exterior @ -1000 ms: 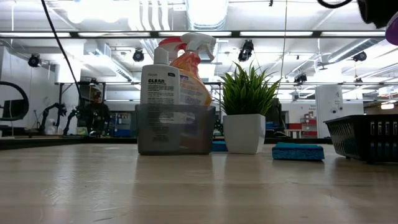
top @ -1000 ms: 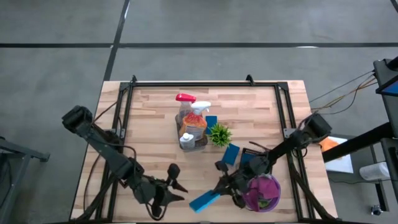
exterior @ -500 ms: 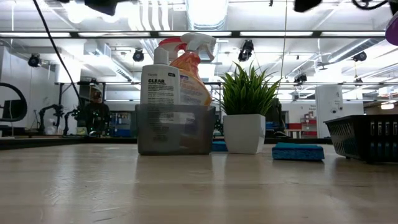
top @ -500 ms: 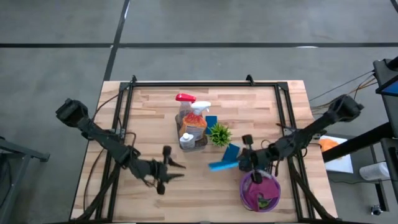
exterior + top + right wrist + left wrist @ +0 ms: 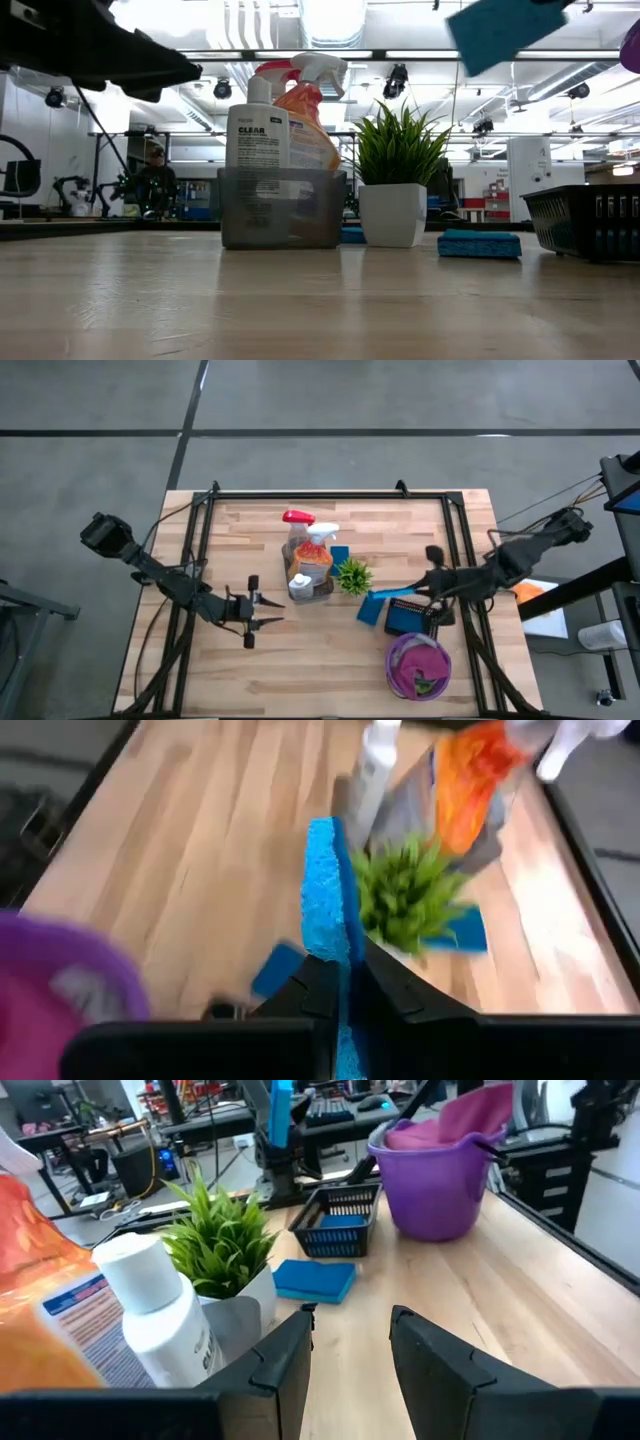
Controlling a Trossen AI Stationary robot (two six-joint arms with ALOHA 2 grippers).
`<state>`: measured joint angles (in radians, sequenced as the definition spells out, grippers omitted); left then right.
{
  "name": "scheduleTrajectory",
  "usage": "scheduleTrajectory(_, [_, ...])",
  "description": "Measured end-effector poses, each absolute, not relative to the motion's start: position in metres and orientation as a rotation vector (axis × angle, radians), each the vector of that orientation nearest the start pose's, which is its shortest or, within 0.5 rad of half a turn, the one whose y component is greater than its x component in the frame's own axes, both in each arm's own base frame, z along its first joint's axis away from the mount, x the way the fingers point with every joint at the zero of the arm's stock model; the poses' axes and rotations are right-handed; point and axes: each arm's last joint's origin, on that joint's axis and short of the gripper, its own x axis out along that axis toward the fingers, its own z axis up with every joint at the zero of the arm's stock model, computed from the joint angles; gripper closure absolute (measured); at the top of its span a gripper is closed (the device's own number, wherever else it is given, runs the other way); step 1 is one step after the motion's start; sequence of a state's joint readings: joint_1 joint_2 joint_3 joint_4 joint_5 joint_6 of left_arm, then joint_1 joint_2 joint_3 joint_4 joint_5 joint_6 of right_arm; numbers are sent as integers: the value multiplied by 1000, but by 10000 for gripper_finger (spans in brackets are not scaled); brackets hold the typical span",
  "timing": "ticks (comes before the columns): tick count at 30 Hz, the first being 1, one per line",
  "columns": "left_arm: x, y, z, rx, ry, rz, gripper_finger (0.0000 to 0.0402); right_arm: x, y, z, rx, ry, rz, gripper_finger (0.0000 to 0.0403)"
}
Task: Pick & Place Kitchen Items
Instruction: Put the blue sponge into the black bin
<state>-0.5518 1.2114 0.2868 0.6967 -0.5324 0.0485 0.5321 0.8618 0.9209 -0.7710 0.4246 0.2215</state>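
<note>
My right gripper (image 5: 418, 591) is shut on a blue sponge (image 5: 388, 594), held in the air over the black basket (image 5: 432, 622) and showing high up in the low view (image 5: 498, 30). A second blue sponge (image 5: 372, 611) lies flat on the table beside the basket, and a third (image 5: 340, 554) lies behind the plant. My left gripper (image 5: 268, 612) stands open with nothing between its fingers, left of the grey caddy (image 5: 322, 588) that holds the red-trigger (image 5: 297, 518) and white-trigger (image 5: 325, 532) spray bottles. A purple bucket (image 5: 392, 660) holds magenta and green cloths. My right gripper pinches one end of the sponge (image 5: 325, 935) between its two fingers, one on each broad face. The fingers come from the table's right, slanting down, and lie along the sponge. The sponge stands on edge, sticks out past the fingertips and hangs clear of table and basket.
A small green plant in a white pot (image 5: 352, 575) stands right of the caddy, just beyond the held sponge. A white round-capped bottle (image 5: 299, 585) sits in the caddy's near end. Black rails (image 5: 200, 550) run along the table's left, far and right sides.
My right gripper has gone from the table's near edge toward the far right with the sponge, which has turned from flat to standing on edge above the basket. My left gripper has gone from the near edge toward the caddy and come lower.
</note>
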Motion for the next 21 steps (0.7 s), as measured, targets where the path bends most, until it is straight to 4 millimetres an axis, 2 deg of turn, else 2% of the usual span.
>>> scheduleTrajectory(5, [190, -97, 169, 184, 211, -16, 261, 140, 68, 342, -147, 824, 107, 385])
scheduleTrajectory(9, [190, -96, 168, 207, 219, -10, 261, 144, 69, 347, -163, 1026, 149, 385])
scheduleTrajectory(14, [192, -93, 167, 236, 226, 1, 261, 158, 73, 341, -194, 1275, 242, 385])
scheduleTrajectory(21, [193, -89, 165, 249, 254, 18, 261, 183, 77, 317, -242, 1503, 383, 385])
